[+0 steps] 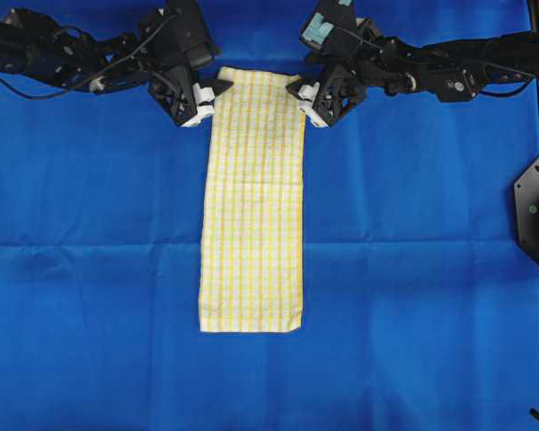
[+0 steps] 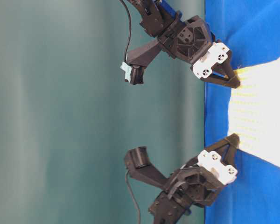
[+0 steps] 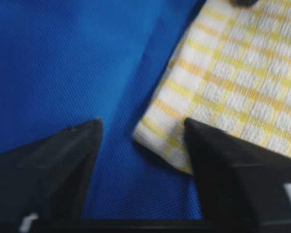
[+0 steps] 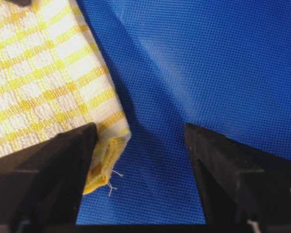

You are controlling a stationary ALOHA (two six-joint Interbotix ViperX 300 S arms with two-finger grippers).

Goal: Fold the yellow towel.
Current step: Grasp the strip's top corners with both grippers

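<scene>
Overhead exterior: both pincers, left pincer [image 1: 217, 90] and right pincer [image 1: 294, 90], gape at the yellow towel [image 1: 251, 206]'s corners; close together, evenly.

The yellow towel [image 1: 252, 206] is thin woven cloth, matt, with a slightly rough check weave and loose threads at one hemmed corner. The blue cloth [image 1: 90, 269] under it is matt fabric with fine dotted texture. The fingers [image 3: 233, 170] look like matt black plastic.

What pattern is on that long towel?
Yellow-and-white check on the towel, clearest in the left wrist view.
</scene>
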